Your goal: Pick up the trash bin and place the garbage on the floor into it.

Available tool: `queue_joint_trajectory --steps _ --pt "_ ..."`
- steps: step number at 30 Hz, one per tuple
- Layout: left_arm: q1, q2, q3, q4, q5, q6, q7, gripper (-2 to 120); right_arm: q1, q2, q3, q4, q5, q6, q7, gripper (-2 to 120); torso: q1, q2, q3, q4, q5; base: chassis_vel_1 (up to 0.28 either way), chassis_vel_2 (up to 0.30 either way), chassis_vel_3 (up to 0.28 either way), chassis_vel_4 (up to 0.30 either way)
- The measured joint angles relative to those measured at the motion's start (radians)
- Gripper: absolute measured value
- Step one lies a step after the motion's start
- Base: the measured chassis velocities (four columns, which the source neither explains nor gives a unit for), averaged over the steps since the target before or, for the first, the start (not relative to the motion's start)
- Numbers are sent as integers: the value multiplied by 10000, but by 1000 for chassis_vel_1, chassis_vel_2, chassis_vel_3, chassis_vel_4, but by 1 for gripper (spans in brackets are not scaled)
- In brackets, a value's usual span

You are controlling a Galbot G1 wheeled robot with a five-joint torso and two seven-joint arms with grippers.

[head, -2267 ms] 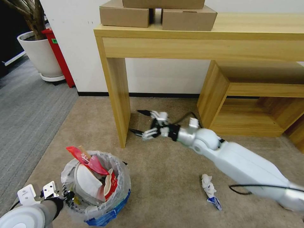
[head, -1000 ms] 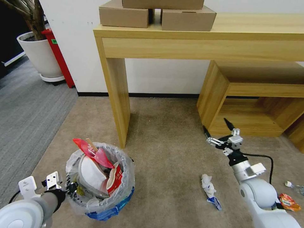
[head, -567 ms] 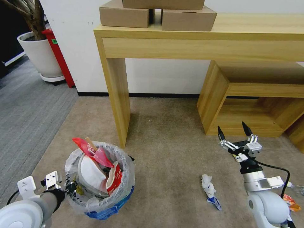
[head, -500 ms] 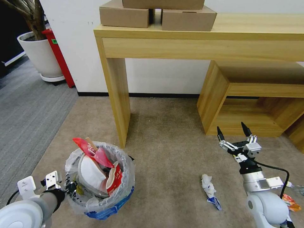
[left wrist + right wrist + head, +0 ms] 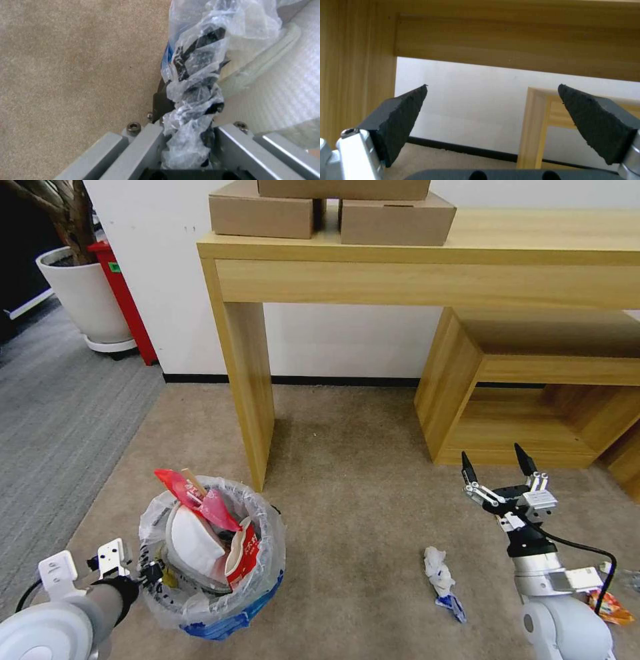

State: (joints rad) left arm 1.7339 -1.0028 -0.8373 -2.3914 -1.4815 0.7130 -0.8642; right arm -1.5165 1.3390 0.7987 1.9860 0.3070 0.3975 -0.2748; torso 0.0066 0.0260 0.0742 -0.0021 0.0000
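- The trash bin (image 5: 230, 607) stands upright on the beige carpet (image 5: 347, 527) at the lower left of the head view, just in front of the leg of the wooden table (image 5: 247, 380). It is a small blue bin lined with a clear plastic bag (image 5: 267, 533) that spills over its rim.
- The bin is full to above the rim: a white slipper (image 5: 193, 543) lies tilted inside with its long side running up and down, a red-and-white wrapper (image 5: 245, 560) leans against the right wall, and a red wrapper (image 5: 193, 500) with a wooden stick (image 5: 194, 483) pokes up and to the left out of the top.
- The left gripper (image 5: 143, 575) sits at the bin's left edge. In the left wrist view its fingers (image 5: 160, 105) are closed on the bin's bunched bag (image 5: 193, 100).
- The right gripper (image 5: 497, 465) is raised above the carpet at the right, pointing up toward the low wooden shelf (image 5: 533, 427). Its two black fingertips (image 5: 403, 112) are spread wide apart and hold nothing.
- A crumpled white tissue (image 5: 438, 570) lies on the carpet between the bin and the right arm, with a blue-and-white wrapper (image 5: 452, 605) touching its near end; together they run lengthwise toward the robot.
- An orange-red wrapper (image 5: 610, 607) and a small clear bottle (image 5: 617, 570) lie on the carpet at the right edge, behind the right arm.
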Motion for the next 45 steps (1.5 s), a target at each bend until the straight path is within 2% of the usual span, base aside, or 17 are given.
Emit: queue_joint_trajectory --steps 7,19,45 --pt "85 -19 -1 -16 -10 -25 6 0 -108 23 662 4 -257 151 90 100 0 0 0 0 0 0 0 0 0" --pt "43 -29 79 -15 -10 -35 12 0 -114 80 1178 -396 -305 446 184 100 0 0 1 -1 1 -64 -70 -57 -67" --pt "79 -163 130 -31 63 -10 53 0 18 -7 1370 -618 -164 551 220 100 1 0 0 -1 1 -103 -105 -96 -104"
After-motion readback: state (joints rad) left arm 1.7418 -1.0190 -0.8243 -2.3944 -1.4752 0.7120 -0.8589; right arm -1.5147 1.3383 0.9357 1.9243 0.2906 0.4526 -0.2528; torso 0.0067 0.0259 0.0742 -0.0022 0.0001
